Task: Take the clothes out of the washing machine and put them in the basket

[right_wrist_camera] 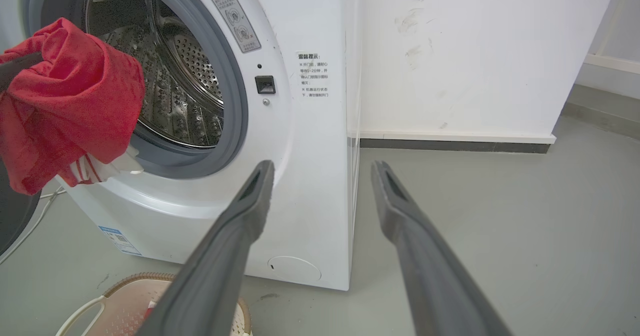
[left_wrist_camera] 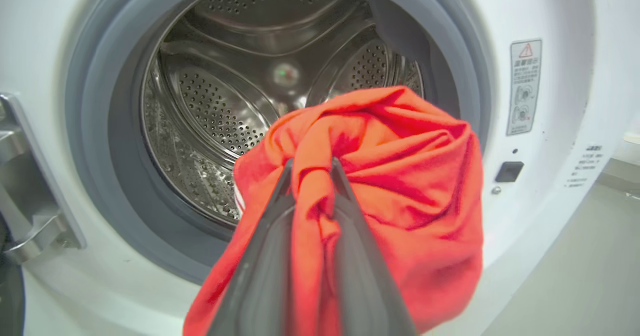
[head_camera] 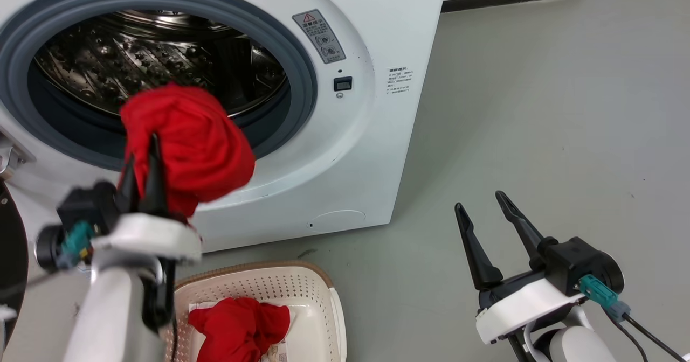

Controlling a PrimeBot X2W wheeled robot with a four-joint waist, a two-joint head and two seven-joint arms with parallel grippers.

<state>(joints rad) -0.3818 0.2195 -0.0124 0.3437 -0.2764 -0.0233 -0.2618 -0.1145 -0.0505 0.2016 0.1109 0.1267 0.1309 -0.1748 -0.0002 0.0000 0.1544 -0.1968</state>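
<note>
Hanging before washing machine [head_camera: 372, 136]: red garment [head_camera: 188, 141] gripped by left fingers [head_camera: 154, 176] | right fingers [head_camera: 471, 243] held wide apart

Red garment [head_camera: 188, 141] before porthole [head_camera: 161, 55] (open floor [head_camera: 539, 109] rightward)

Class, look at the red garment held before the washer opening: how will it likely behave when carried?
Probably floppy: the red garment droops in folds around the left gripper. Likely light for its size, since one pinched fold seems to carry the whole bundle. It would probably swing, not roll, toward the basket.
</note>
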